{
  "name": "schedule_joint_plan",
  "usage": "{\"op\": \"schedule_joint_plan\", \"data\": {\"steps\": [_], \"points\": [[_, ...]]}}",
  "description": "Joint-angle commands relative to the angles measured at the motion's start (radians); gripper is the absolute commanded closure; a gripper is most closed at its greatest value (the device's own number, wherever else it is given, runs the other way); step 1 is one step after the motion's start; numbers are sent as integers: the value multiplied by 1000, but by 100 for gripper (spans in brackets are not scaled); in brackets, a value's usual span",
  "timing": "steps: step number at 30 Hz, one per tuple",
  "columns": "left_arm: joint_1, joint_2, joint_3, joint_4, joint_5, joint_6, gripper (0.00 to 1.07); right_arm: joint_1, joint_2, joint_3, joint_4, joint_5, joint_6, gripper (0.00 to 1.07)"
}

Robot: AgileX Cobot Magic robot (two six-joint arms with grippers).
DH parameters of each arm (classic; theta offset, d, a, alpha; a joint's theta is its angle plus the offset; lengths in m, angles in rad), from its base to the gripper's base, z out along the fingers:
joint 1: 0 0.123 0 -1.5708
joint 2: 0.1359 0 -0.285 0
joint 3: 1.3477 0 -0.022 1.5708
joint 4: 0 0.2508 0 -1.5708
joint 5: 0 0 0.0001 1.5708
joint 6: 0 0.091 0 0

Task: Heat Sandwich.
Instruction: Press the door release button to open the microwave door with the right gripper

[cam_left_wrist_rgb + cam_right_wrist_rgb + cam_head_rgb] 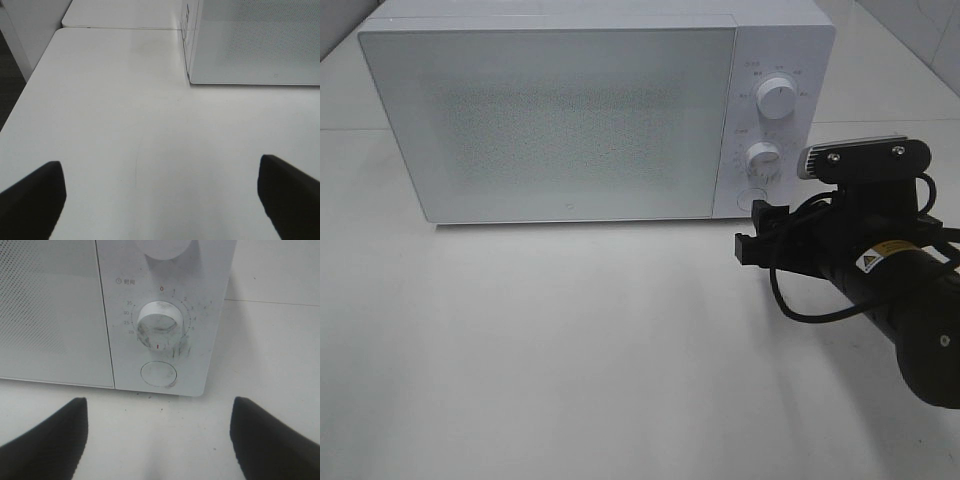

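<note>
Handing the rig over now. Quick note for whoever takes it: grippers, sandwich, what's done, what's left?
Left gripper: open, empty, over the table near the left front corner of the microwave.
Right gripper: open, empty, fingers facing the control panel in front of the lower knob and round button, touching neither.
Sandwich: not in any view. The door is shut and I cannot see through it.
Done: cannot confirm loading.
Left: check that the sandwich is inside, then probably set the knob with the right arm.
</note>
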Motion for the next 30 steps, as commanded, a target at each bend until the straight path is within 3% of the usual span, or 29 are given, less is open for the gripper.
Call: {"op": "schedule_joint_plan", "data": {"steps": [1,11,19,30], "points": [[-8,-26,2,0,-4,-7,9,4,-4,0,-2,-11,12,31],[-8,-26,2,0,-4,-7,9,4,-4,0,-2,-11,289,31],[-8,-26,2,0,-4,-7,9,4,-4,0,-3,5,801,31],[-8,-26,2,0,-4,-7,9,4,-4,0,-4,15,1236,31]]}}
